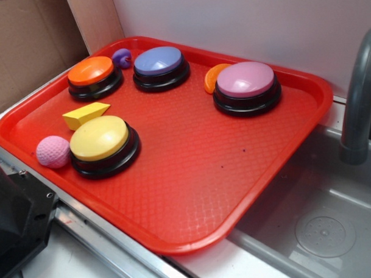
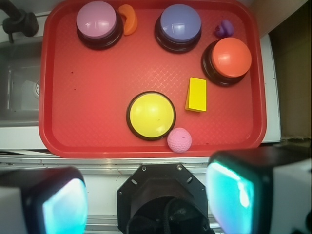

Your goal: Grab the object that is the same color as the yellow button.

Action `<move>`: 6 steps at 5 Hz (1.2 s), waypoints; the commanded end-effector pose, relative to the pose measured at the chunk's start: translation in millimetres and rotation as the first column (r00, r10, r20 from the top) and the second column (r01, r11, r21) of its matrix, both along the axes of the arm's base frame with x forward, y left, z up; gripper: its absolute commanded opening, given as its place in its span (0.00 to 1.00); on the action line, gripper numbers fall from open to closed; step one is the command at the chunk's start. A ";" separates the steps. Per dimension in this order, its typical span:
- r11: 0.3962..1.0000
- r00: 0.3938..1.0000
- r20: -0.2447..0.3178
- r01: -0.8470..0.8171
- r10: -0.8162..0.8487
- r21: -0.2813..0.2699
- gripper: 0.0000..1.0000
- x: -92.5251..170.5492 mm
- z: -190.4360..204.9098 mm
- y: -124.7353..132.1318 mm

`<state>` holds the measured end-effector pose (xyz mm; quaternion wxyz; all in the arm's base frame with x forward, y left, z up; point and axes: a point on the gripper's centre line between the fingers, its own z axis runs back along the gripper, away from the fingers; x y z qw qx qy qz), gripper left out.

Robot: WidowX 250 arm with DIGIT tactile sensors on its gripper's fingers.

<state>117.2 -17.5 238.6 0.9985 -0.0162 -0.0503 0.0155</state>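
A small yellow wedge block, the object (image 1: pixel 86 114) (image 2: pixel 196 94), lies flat on the red tray (image 1: pixel 193 175) (image 2: pixel 87 97), between the yellow button (image 1: pixel 101 140) (image 2: pixel 151 115) and the orange button. In the wrist view my gripper (image 2: pixel 148 197) hovers high above the tray's near edge, over the robot's black base. It is open: its two teal pads (image 2: pixel 229 192) stand wide apart with nothing between them. The gripper does not show in the exterior view.
On the tray also stand an orange button (image 1: pixel 93 73) (image 2: pixel 230 58), a purple button (image 1: pixel 159 63) (image 2: pixel 180 25) and a pink button (image 1: pixel 246 83) (image 2: pixel 97 20). A pink dimpled ball (image 1: pixel 53 151) (image 2: pixel 179 140), an orange slice (image 1: pixel 212 76) (image 2: pixel 128 18) and a purple piece (image 1: pixel 121 57) (image 2: pixel 224 28) lie among them. A grey sink with faucet (image 1: pixel 358 96) adjoins.
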 end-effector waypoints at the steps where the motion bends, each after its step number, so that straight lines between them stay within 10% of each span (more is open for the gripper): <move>1: 1.000 1.000 0.000 0.000 0.000 0.000 1.00 0.0 0.0 0.0; 6: 0.944 0.946 -0.008 -0.324 0.324 -0.055 1.00 62.8 -102.9 79.5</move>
